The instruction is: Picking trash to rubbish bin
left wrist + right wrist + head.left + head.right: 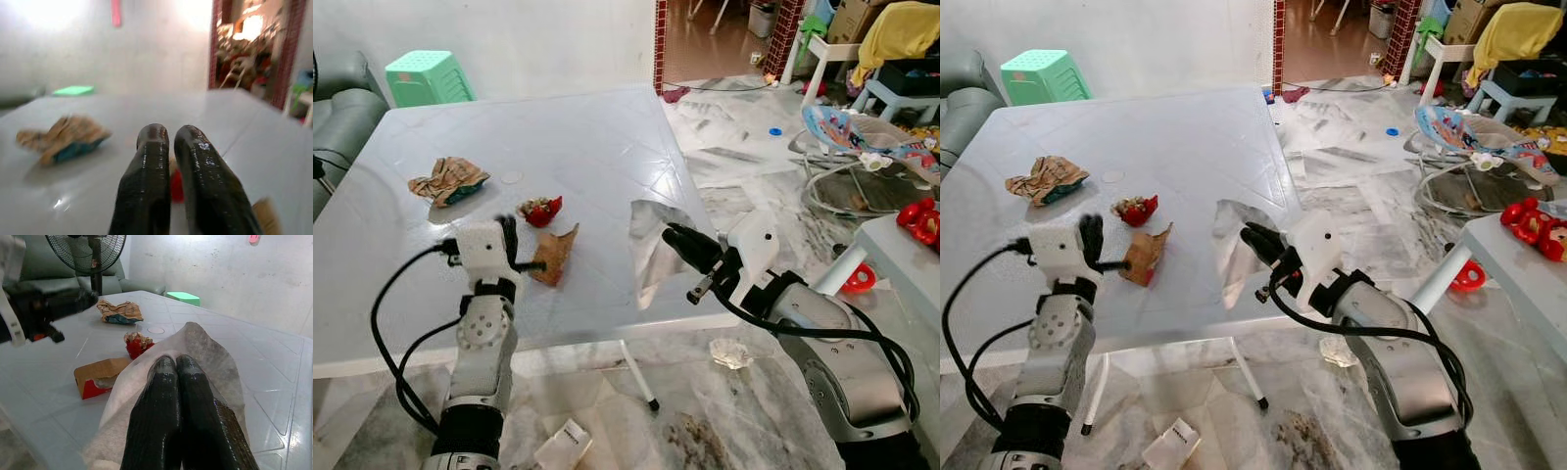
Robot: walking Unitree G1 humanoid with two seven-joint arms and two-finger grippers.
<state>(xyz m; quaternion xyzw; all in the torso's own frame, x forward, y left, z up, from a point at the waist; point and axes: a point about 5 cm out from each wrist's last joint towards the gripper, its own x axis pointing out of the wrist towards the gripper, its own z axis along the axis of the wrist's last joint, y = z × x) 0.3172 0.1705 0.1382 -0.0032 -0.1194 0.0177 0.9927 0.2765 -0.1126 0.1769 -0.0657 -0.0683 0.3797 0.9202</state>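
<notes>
Table (587, 147): white; trash is spread over its near half.
Right gripper (672, 235): fingers pressed together on a silvery wrapper (651, 257), which is held up at the table's near right edge.
Left gripper (514, 245): fingers nearly closed, nothing between them; it is moving well above the table, beside the brown carton (554, 253).
Carton: bent, with a red inner face; it lies on the table between the two grippers.
Red scrap (540, 211): crumpled, just beyond the carton.
Paper wad (447, 180): brown and teal, at the far left.
Bin: not identified.
Risk: the wrapper is thin and limp and is pinched at one spot; it could slip out or tear while carried. The left fingers could nudge the carton away.
Writing: none can be read; the print on the floor litter (564, 443) is too small.
</notes>
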